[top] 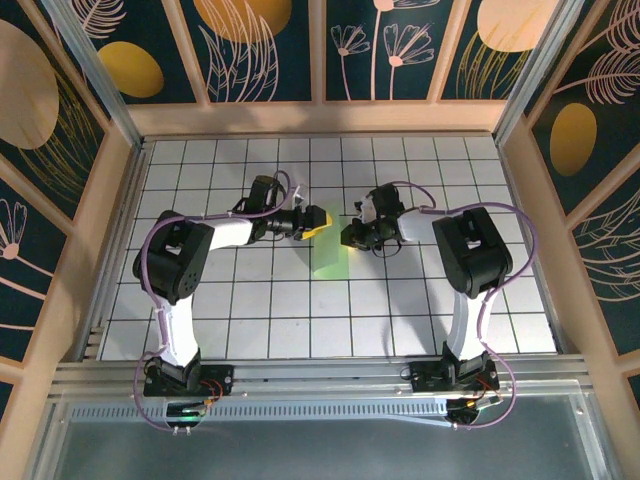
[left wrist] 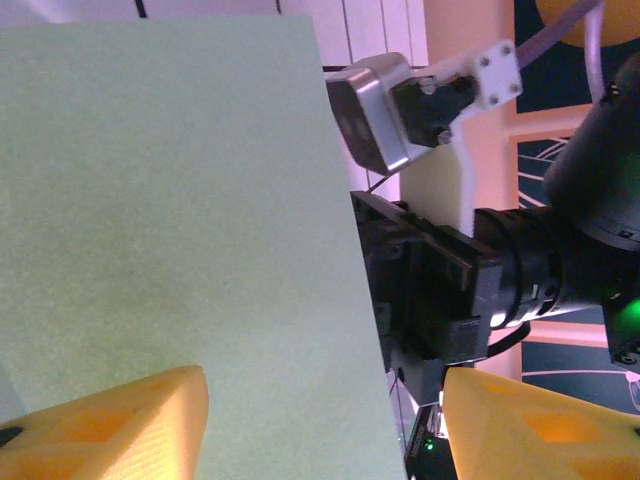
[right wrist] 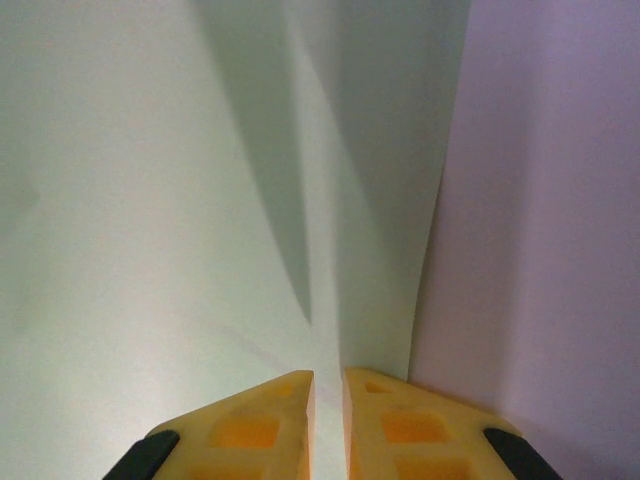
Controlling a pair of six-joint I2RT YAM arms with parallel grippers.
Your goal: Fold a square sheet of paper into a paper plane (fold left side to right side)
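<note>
Grip, right side: the right gripper (right wrist: 328,388) had its yellow fingers (right wrist: 250,430) drawn almost together, a thin slit between them. A raised ridge of the square sheet of paper (right wrist: 150,200) ran straight into that slit, but I judged it not yet pinched.

The left gripper (left wrist: 320,425) stood open, fingers well apart. One was over the pale-green surface and the other was off its edge, nipping nothing.

From above, the sheet lay near the middle of the tiled table (top: 250,300), between the two grippers and reaching toward the arm bases. It showed as a narrow green strip. Whether part of it stood off the tiles I could not tell from there.

Handling, as a judgement:
- The paper looked very light, thin and limp, and bowed into a ridge.
- It would likely slide on the smooth tiles and would take a stray crease easily.
- The best hold is at an edge or corner, with a shallow, gentle pinch.
- The free hand should pin the far side flat, so the left edge can be carried over to meet the right edge squarely.
</note>
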